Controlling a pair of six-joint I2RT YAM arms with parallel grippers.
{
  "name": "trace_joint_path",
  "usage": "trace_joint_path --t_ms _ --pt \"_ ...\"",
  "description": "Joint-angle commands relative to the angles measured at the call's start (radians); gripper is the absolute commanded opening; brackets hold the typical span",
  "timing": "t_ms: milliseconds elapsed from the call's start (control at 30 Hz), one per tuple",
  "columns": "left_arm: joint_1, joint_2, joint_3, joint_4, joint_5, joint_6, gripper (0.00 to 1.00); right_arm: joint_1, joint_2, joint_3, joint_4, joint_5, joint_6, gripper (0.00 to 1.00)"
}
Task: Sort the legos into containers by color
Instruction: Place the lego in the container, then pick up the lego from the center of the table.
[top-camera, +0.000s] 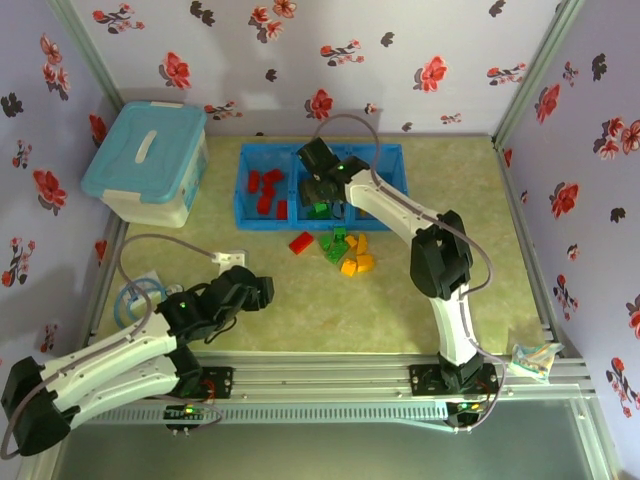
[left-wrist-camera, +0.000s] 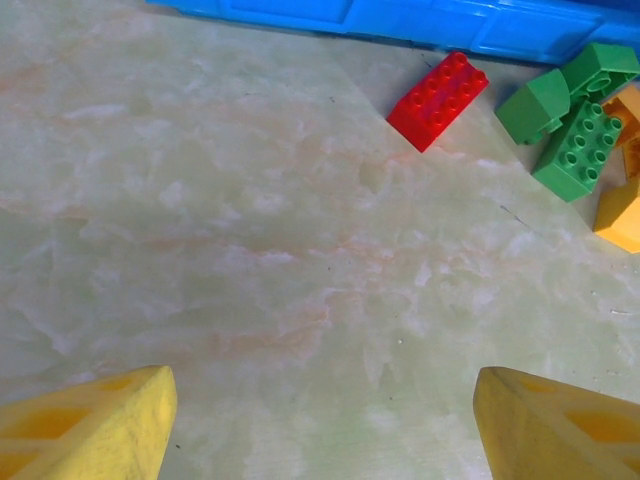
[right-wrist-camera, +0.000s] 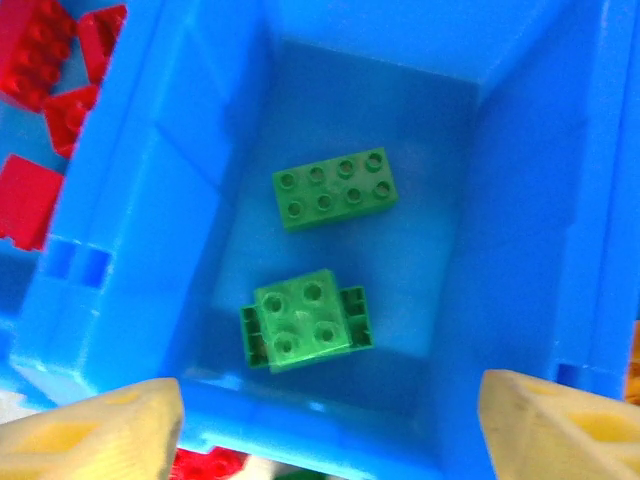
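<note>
Right gripper (right-wrist-camera: 325, 405) wide, empty, above middle container (right-wrist-camera: 430, 290) with two green legos (right-wrist-camera: 335, 187) inside. Left gripper (left-wrist-camera: 325, 400) wide, empty, low over counter (left-wrist-camera: 250, 250); loose red lego (left-wrist-camera: 438, 100) ahead-right of it, long axis diagonal

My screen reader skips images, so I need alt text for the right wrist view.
Two green legos lie in a blue tray compartment below the open right pincer, whose yellow fingertips show at the bottom corners. Red legos lie past its left wall.
</note>
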Motion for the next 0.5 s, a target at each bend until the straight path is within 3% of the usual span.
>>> trace_joint_path --t_ms 0,367,467 --pt "-0.017 0.020 0.036 0.028 -0.032 0.008 0.78 0.028 -0.086 -0.080 0.054 0.005 -0.003 0.83" --pt "-0.014 0.178 0.085 0.122 -0.017 0.102 0.80 0.035 -0.354 -0.499 0.233 -0.029 0.087 0.83" --pt "0.016 0.265 0.117 0.175 0.072 0.138 0.81 0.035 -0.444 -0.614 0.276 -0.022 0.110 0.83"
